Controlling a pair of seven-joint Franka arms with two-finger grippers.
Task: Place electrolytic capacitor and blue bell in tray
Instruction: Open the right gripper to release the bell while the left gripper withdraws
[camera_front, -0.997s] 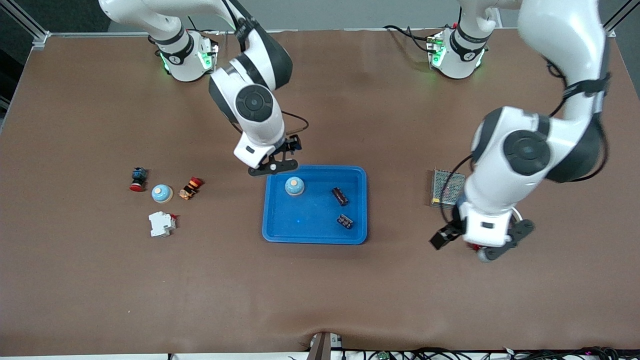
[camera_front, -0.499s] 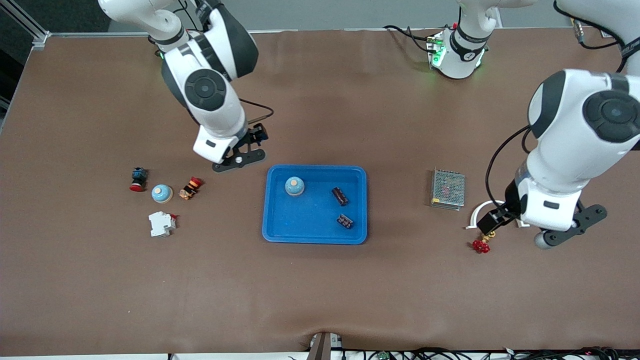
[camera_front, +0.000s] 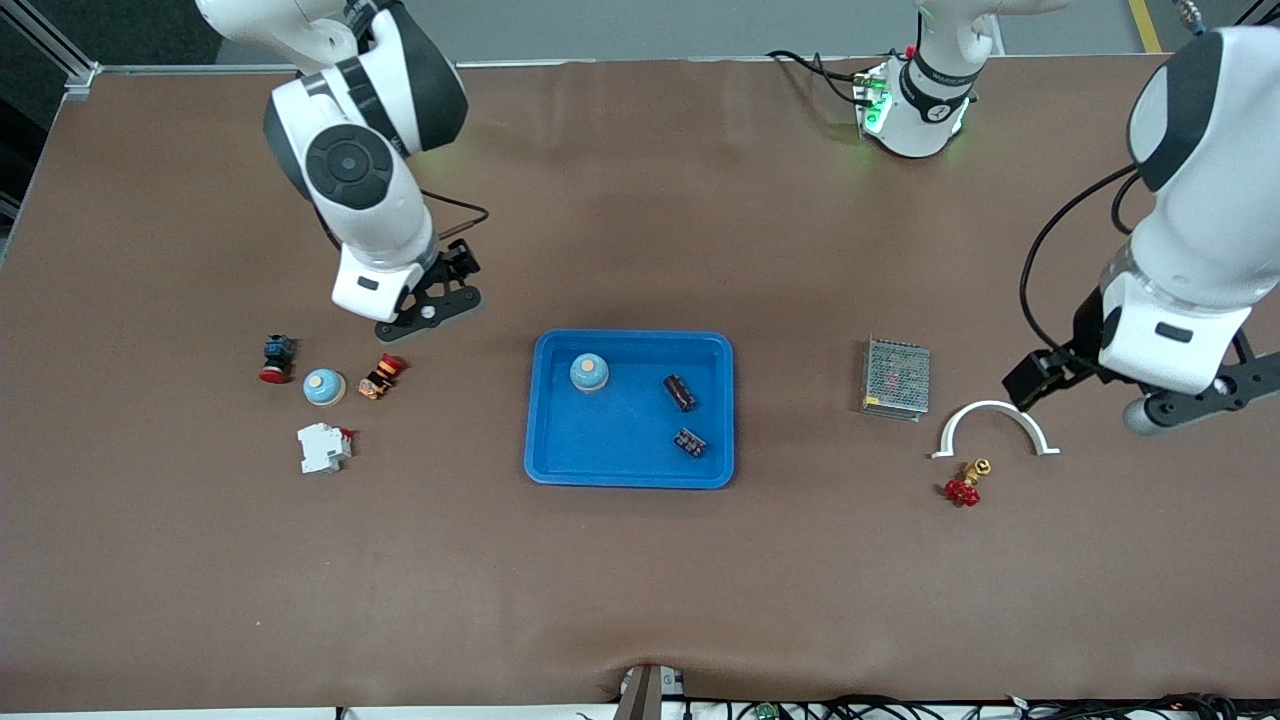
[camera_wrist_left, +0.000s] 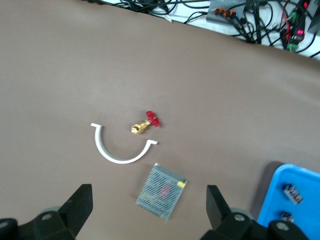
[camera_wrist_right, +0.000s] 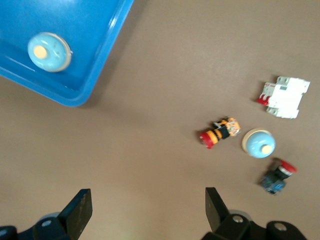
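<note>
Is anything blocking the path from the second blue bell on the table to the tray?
Nothing visible blocks it. The blue bell sits toward the right arm's end; only the small orange-and-red button lies beside it on the tray's side, low enough to lift over.

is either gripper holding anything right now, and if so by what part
Nothing is held. The left gripper is open and empty over the table near the mesh box; the right gripper is open and empty above the table beside the tray.

Tray (camera_front: 629, 470) lies mid-table, holding a bell (camera_front: 589, 372) and two capacitors (camera_front: 680, 391) (apart). Second bell (camera_front: 324, 386) sits toward the right arm's end; mesh box (camera_front: 896, 377) toward the left arm's.
</note>
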